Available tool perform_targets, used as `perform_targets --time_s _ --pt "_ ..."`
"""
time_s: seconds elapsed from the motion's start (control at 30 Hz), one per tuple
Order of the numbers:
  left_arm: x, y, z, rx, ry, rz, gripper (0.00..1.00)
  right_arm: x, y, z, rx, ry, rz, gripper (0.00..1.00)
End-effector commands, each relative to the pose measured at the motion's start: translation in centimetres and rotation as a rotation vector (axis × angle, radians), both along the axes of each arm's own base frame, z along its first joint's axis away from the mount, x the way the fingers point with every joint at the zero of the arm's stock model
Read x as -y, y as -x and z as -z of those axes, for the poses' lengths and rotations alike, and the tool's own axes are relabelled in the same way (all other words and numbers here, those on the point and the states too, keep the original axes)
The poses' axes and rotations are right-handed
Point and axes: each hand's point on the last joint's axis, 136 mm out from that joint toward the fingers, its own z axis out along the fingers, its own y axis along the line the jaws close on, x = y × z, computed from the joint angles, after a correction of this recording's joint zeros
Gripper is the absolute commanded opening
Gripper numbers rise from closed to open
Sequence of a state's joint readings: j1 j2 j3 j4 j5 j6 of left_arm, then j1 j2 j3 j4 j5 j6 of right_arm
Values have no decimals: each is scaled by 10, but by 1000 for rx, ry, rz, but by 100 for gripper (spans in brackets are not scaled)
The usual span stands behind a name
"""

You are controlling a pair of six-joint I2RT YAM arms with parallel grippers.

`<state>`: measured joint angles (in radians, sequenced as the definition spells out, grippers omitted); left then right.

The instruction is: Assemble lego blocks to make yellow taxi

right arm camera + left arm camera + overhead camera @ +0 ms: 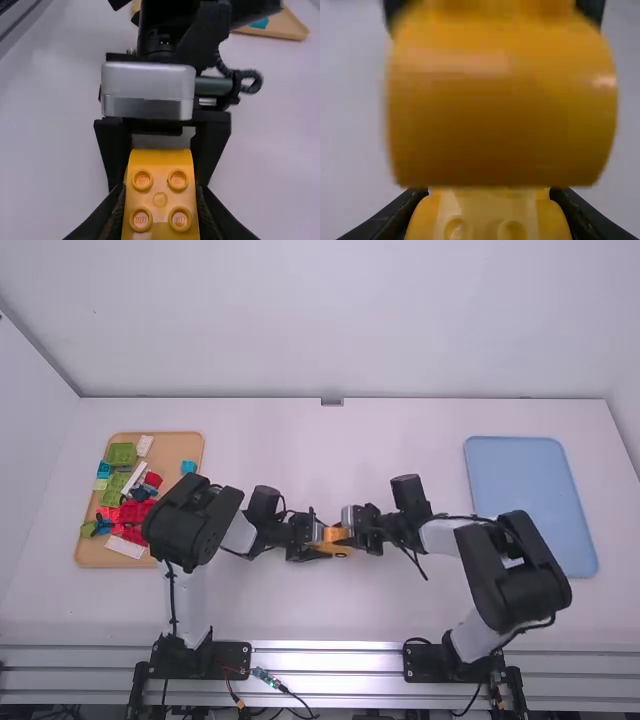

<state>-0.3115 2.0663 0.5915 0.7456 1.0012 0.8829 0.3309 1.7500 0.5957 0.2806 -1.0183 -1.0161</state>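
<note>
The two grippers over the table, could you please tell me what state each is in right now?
Left gripper: jaws closed on a yellow piece.
Right gripper: jaws closed on a rounded yellow block.

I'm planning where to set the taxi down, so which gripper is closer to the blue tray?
Right. The right gripper is on the side of the yellow blocks facing the blue tray; the left gripper is on their far side.
</note>
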Motion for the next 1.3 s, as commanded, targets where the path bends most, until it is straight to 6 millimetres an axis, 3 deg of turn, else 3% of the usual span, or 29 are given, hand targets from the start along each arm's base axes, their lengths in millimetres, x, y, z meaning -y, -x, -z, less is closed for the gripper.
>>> perform_targets --time_s 0.0,0.43,0.9,1.27 --pt "0 5 5 -24 -5 4 52 1 5 -1 -49 -33 -7 0" --pt "1 5 5 -22 -6 5 52 -2 -1 8 -95 -66 11 0" --pt "2 0 5 -48 -15 5 49 -10 0 21 -132 14 56 0" --pt "2 1 4 -40 -12 5 48 -4 -4 26 -135 40 83 0"
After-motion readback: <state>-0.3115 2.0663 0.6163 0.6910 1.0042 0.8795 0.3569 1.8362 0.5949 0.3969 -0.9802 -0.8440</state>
